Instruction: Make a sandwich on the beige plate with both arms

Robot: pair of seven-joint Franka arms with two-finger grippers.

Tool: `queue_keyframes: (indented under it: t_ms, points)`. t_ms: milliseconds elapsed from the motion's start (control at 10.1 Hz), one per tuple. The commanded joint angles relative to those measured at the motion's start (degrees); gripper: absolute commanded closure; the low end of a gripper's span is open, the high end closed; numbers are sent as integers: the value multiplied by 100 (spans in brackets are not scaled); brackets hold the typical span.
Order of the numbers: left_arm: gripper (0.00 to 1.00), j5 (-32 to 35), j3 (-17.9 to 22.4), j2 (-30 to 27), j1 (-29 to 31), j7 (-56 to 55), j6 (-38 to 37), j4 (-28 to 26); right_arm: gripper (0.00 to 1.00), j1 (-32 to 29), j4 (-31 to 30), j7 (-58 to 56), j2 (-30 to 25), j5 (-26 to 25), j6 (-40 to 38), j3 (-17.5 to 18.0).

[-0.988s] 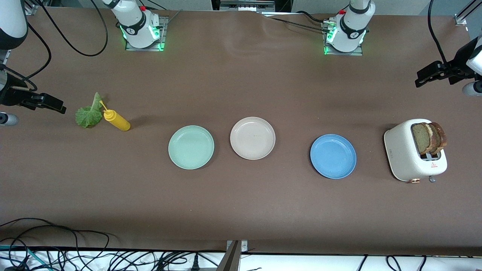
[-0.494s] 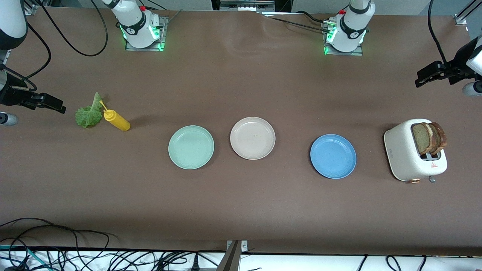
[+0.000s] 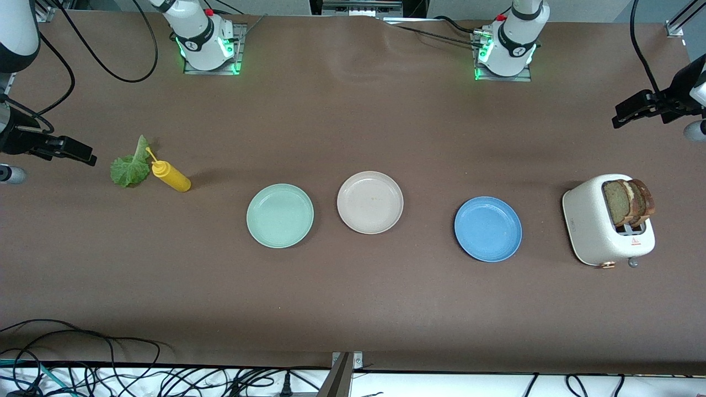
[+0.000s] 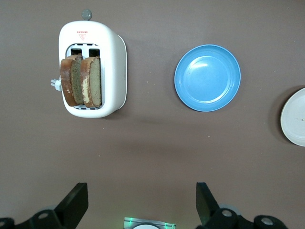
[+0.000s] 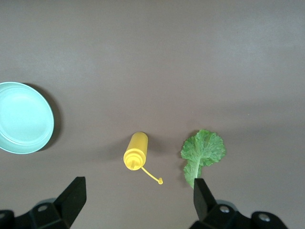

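Nearest you, cables [image 3: 83, 369] are trailing along the edge of the brown table [image 3: 353, 298]. Next you are seeing the toaster [image 3: 598, 231] holding two bread slices [image 3: 629, 201], then the blue plate [image 3: 488, 229], mint plate [image 3: 279, 215] and bare beige plate [image 3: 370, 202]. The lettuce leaf [image 3: 130, 165] is lying just beside the yellow bottle [image 3: 172, 177]. Both claws are hanging released: the left gripper [image 4: 139, 205] above the toaster's end, the right gripper [image 5: 136, 200] above the lettuce's end.
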Motion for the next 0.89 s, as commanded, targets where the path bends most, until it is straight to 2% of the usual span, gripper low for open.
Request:
queue_keyframes:
  t_ms: [0, 791]
  points:
    - [0, 142, -34, -64, 31, 30, -27, -49, 0, -39, 30, -60, -28, -47, -82, 18]
    - [0, 142, -34, -64, 31, 30, -36, -49, 0, -56, 30, -78, -28, -38, -90, -9]
